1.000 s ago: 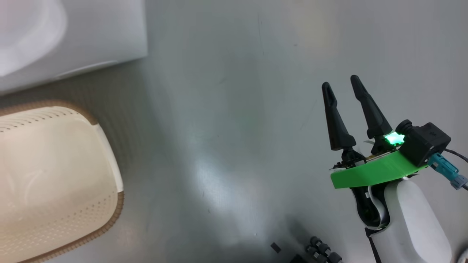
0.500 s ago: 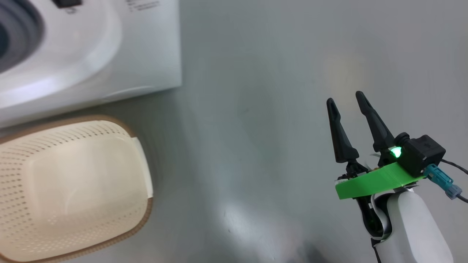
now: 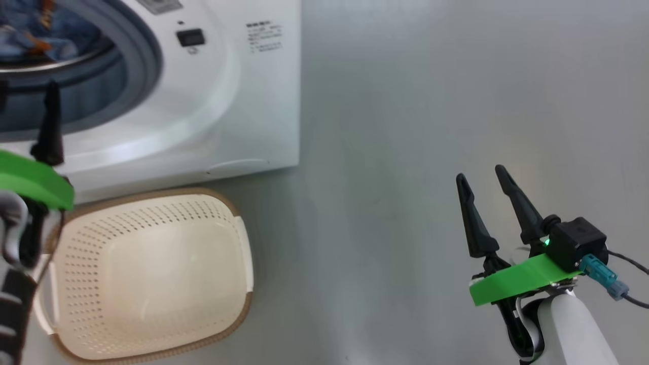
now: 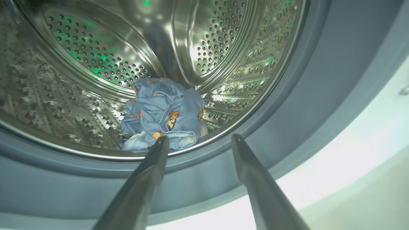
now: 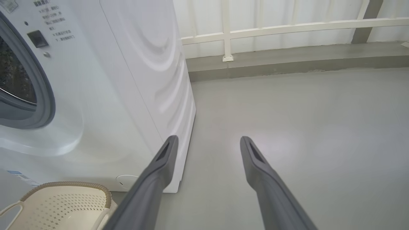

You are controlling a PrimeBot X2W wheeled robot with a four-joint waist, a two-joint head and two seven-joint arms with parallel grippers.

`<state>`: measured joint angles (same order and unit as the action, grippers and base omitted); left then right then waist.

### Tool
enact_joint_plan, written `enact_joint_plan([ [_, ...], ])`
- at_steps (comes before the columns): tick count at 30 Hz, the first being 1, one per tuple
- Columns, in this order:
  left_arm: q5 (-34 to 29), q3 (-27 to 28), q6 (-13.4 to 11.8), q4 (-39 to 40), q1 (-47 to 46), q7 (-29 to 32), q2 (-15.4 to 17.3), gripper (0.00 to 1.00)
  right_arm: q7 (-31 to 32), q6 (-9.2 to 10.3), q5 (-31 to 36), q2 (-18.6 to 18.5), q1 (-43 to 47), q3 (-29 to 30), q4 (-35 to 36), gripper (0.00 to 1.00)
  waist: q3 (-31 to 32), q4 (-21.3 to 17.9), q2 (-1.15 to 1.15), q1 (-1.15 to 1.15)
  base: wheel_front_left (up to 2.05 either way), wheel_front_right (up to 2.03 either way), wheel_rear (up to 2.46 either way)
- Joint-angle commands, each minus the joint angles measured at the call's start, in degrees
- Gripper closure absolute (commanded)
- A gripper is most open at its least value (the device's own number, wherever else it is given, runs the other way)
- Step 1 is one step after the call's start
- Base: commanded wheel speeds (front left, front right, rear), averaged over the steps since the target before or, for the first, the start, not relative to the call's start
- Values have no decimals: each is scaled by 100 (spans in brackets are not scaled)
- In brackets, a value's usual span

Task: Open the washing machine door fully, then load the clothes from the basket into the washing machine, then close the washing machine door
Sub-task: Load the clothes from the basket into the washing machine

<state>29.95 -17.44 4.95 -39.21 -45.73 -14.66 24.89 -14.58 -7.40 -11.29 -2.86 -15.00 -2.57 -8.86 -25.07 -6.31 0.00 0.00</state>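
Clothes [image 4: 164, 116] lie bunched low in the drum [image 4: 96, 48] of the washing machine [image 3: 228, 101], close behind the front lip. They are blue cloth with orange figures.

Left gripper [image 4: 200, 138] points into the opening from just outside the grey seal [image 4: 287, 95]. Its fingers are spread with nothing between them. We judge it is aimed low so that a garment let go there lands past the lip, not on the rubber.

Right gripper [image 3: 480, 173] hangs over bare floor [image 3: 405, 126], well apart from the machine's right side, fingers apart and empty. Our guess is that it is parked there to leave the front free for the other arm.

Basket [image 3: 152, 228] sits on the floor just beside the machine's front, under the opening, which makes for a short lift. It looks empty, though the left arm hides its near corner, so we hold that loosely.

Loading reads as done, and the opening stands uncovered. Closing the door is what we judge remains. The left arm must clear the opening first, or the door could strike it. The fabric lies clear of the seal, so a pinch seems unlikely.
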Motion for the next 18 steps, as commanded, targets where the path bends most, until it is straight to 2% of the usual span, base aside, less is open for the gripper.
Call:
enact_joint_plan([
  [1,-58,273,-84,275,203,-33,239,0,-42,-9,50,-1,139,-102,90,0,383,245,0,0,0,0,0],
  [10,-168,848,-313,1427,1671,-33,-92,0,-42,-9,36,-1,319,-102,12,0,886,330,0,0,0,0,0],
  [18,-489,1191,-454,2255,2635,-33,-593,0,-42,-9,69,-1,472,-12,-8,0,1193,502,0,0,0,0,0],
])
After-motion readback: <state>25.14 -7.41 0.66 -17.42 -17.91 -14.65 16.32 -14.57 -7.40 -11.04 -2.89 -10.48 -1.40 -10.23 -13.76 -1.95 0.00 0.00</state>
